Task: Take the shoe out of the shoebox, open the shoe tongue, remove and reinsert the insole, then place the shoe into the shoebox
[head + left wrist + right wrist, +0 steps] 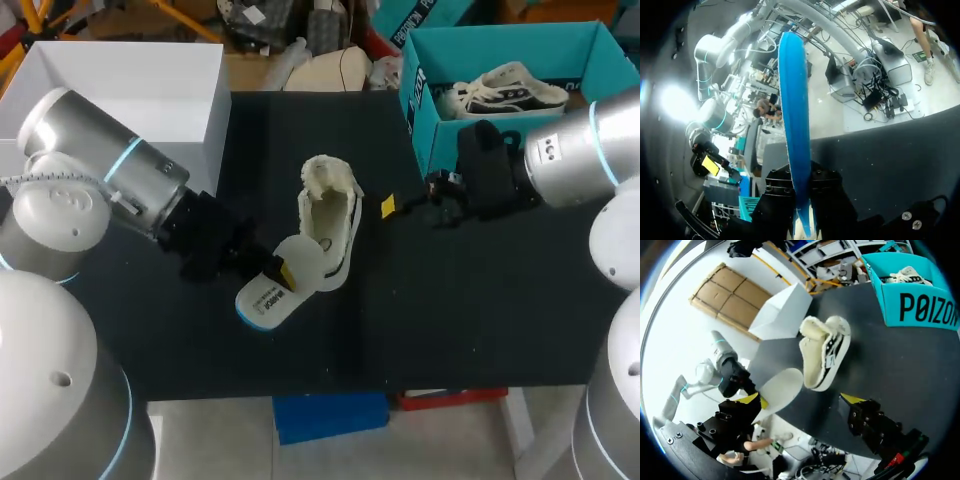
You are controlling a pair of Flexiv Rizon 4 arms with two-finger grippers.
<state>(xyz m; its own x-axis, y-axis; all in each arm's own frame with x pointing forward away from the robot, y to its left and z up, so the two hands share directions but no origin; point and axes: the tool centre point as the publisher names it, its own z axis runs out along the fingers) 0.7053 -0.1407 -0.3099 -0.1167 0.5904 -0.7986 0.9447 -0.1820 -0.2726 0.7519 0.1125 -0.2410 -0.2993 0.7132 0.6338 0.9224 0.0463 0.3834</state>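
state: left gripper (281, 274) clamped on white flat insole with blue underside (265, 298), just beside cream-and-black canvas shoe (332, 222) standing upright mid black bench (480, 320) | right gripper (398, 207) spread, empty, near shoe | risk: unbraced shoe slides at reinsertion, thin insole buckles

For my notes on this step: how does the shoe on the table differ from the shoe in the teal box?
The shoe on the table is spread wide open, its cream lining showing; the shoe in the teal box looks closed and laced. The shoe on the table has its insole outside, in the left hand; the shoe in the teal box shows no loose insole. Both are pale with dark markings.
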